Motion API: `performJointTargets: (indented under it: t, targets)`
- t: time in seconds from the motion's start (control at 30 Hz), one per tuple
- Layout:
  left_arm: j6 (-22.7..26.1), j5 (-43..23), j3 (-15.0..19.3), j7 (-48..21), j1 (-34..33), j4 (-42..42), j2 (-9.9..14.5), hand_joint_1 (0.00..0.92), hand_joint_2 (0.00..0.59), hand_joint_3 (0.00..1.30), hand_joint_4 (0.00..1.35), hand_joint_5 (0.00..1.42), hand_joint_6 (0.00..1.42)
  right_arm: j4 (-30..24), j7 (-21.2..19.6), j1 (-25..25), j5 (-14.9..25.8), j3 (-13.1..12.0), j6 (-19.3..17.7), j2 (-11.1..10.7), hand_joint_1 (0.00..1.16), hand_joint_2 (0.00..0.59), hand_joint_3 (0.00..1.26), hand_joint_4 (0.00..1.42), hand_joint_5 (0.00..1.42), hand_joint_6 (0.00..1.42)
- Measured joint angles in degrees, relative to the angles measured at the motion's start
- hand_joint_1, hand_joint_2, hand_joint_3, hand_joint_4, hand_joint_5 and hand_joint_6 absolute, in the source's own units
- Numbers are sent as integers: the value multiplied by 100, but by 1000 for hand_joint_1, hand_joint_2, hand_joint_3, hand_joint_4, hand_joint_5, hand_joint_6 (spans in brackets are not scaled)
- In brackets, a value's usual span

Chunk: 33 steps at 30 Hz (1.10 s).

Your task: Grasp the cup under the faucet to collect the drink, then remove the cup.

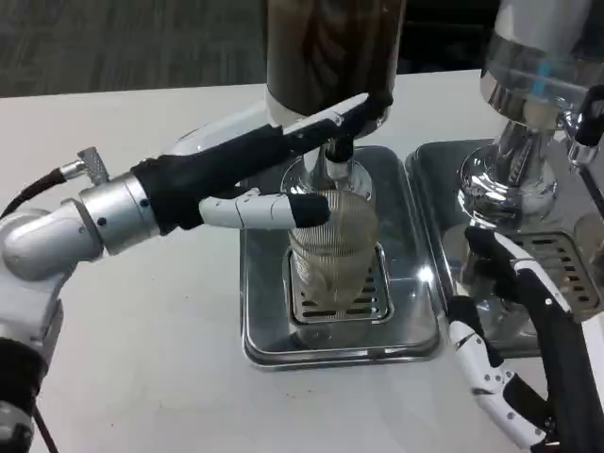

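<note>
No writing or brand can be read on anything here. The cup [330, 250] is clear, ribbed plastic or glass, cylindrical, standing upright at the middle of the picture on the slotted grate of a shiny steel drip tray [274, 340], directly under the faucet [337, 160] of a dark-bodied dispenser [326, 47] at 12 o'clock. Whether the cup holds any liquid, and to what level, is hard to judge.

The left hand [274, 170] reaches in from 9 o'clock; its white-and-black fingers [255, 209] are spread open near the cup's upper wall, not grasping it, while other fingers lie up against the dispenser's base near the faucet.

At 3 o'clock a second dispenser [538, 75], chrome and clear, stands on its own steel tray [444, 189]. The right hand [514, 340] sits at 4 to 5 o'clock, fingers loosely spread and holding nothing, hovering near that tray's front edge above the white surface [142, 359].
</note>
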Motion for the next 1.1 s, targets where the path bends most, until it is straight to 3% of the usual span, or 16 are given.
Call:
performJointTargets:
  t: [0.23, 0.3, 0.5, 0.7, 0.9, 1.1]
  targets:
    - [-88, 70, -75, 138, 0, 0, 73, 0, 9, 0, 0, 0, 0, -13, 165, -11, 79, -35, 0, 14, 502, 423, 220, 201, 237, 266]
    - [-98, 83, -107, 175, 0, 0, 87, 0, 9, 0, 0, 0, 0, -21, 265, -34, 183, -37, 3, 22, 543, 358, 161, 160, 215, 250]
    - [-190, 193, -153, 258, 0, 1, 126, 0, 9, 0, 0, 0, 0, -46, 653, -170, 400, -42, 165, 0, 610, 277, 41, 56, 133, 206]
    - [-211, 208, -193, 307, 0, 2, 152, 0, 8, 0, 0, 0, 0, -157, 1352, -485, 809, -63, 669, -179, 676, 217, 0, 0, 5, 92]
    - [-213, 208, -201, 317, 5, 2, 163, 0, 7, 0, 0, 0, 0, -171, 1894, -807, 1094, -66, 983, -385, 709, 200, 0, 0, 0, 48]
    - [-217, 207, -202, 353, 22, 1, 169, 0, 7, 0, 0, 0, 0, -71, 2083, -1029, 1137, -61, 1172, -467, 752, 191, 0, 0, 0, 18]
